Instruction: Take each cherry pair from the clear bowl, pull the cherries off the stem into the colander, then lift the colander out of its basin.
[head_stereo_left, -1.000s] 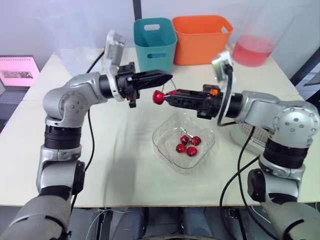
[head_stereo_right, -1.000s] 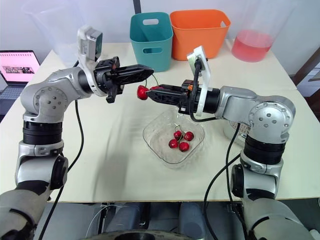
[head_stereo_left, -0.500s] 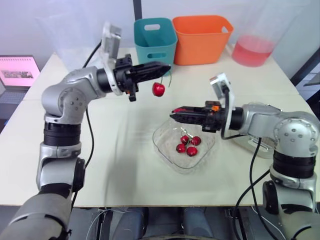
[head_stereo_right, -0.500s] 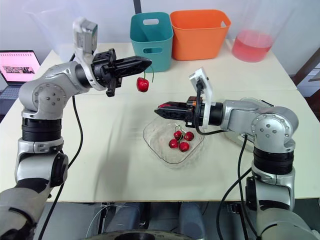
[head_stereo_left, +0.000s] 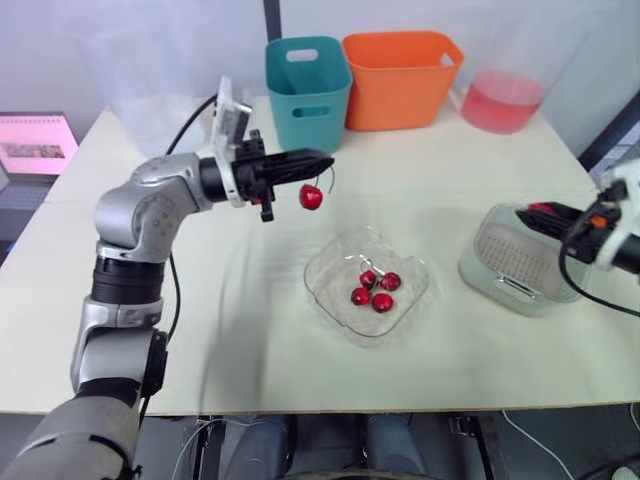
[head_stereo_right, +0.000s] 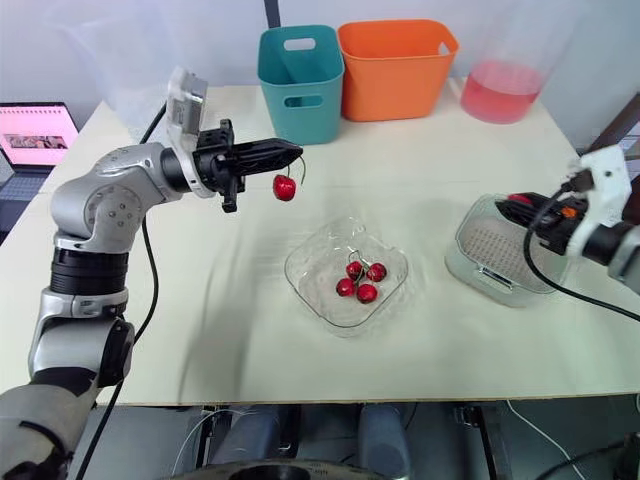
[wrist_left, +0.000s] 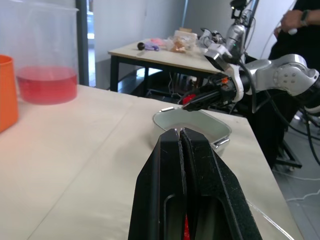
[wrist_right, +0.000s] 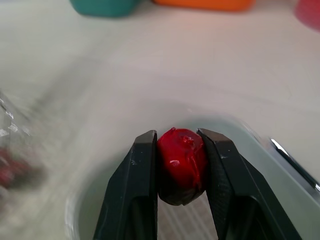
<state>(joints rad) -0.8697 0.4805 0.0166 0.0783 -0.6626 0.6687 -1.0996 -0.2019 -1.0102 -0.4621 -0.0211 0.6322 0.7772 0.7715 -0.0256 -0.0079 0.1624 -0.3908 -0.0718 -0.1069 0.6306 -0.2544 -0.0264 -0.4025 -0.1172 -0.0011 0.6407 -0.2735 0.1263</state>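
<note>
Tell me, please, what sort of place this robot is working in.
Probably a robotics lab or workshop, not a home kitchen: a laptop sits open beside the pale table, and the left wrist view shows a second, cluttered workbench with a person standing by.

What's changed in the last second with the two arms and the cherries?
The right gripper pulled a cherry free and carried it to the right, over the colander. The left gripper still holds the stem with the other cherry hanging. Clear bowl unchanged.
</note>
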